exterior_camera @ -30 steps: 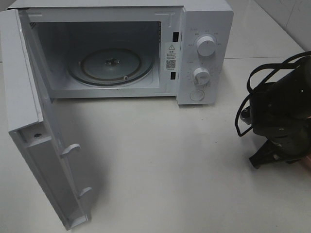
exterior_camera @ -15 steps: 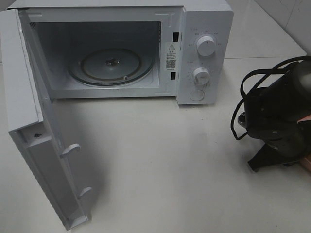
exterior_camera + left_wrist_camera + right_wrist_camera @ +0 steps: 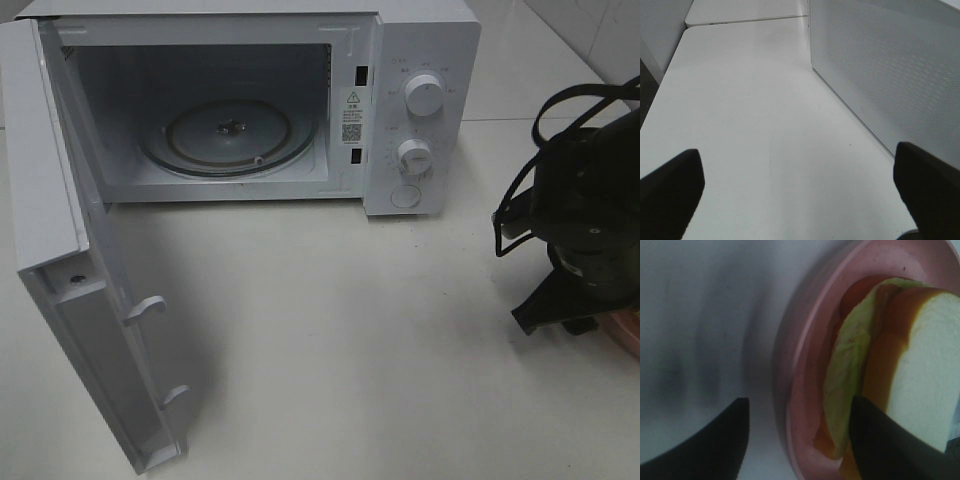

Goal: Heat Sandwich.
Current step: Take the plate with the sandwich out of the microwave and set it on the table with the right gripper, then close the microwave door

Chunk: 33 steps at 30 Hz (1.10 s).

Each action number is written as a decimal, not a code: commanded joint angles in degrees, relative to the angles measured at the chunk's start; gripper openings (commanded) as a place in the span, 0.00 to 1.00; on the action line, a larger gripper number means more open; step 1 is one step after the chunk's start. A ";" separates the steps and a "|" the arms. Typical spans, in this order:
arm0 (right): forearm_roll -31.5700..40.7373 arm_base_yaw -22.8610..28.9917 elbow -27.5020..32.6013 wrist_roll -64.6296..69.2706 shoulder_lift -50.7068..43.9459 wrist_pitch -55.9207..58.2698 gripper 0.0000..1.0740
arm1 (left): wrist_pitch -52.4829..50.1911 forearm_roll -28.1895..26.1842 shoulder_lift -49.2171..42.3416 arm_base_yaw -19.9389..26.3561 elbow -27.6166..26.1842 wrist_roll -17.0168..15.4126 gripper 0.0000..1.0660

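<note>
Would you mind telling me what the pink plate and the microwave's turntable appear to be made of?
The pink plate looks like matte ceramic or plastic: opaque, faintly speckled, with a thick rounded rim. The turntable looks like clear glass: see-through, with glossy concentric rings.

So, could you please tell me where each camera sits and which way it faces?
Exterior high: above, looking down at the open microwave; right arm at the edge.
Left wrist: low over the table, beside the microwave's side; two fingertips show.
Right wrist: close on the sandwich and plate; fingertips straddle the rim.
Shared: microwave, exterior and left wrist.
</note>
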 commanded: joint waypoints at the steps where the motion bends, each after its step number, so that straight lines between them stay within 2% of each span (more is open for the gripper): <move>1: 4.13 -0.29 -0.11 -5.56 -3.90 0.63 0.64 | -0.34 0.06 -1.20 -0.34 0.23 -0.06 0.92; 4: 8.42 -0.29 -0.11 -11.80 -8.37 0.74 0.72 | -0.34 0.06 -1.20 -0.34 0.23 -0.06 0.92; 7: 10.31 -0.29 -0.11 -14.15 -10.54 0.86 0.73 | -0.34 0.06 -1.20 -0.34 0.23 -0.06 0.92; 13: 17.65 -0.29 -0.11 -21.26 -18.96 2.64 0.71 | -0.34 0.06 -1.20 -0.34 0.23 -0.06 0.92; 24: 25.04 -0.29 -0.11 -29.11 -31.91 8.42 0.71 | -0.34 0.06 -1.20 -0.34 0.23 -0.06 0.92; 31: 35.98 -0.23 -0.11 -37.93 -41.83 14.38 0.71 | -0.34 0.06 -1.20 -0.34 0.23 -0.06 0.92; 33: 36.84 -0.23 -0.11 -38.79 -43.20 15.13 0.71 | -0.34 0.06 -1.20 -0.34 0.23 -0.06 0.92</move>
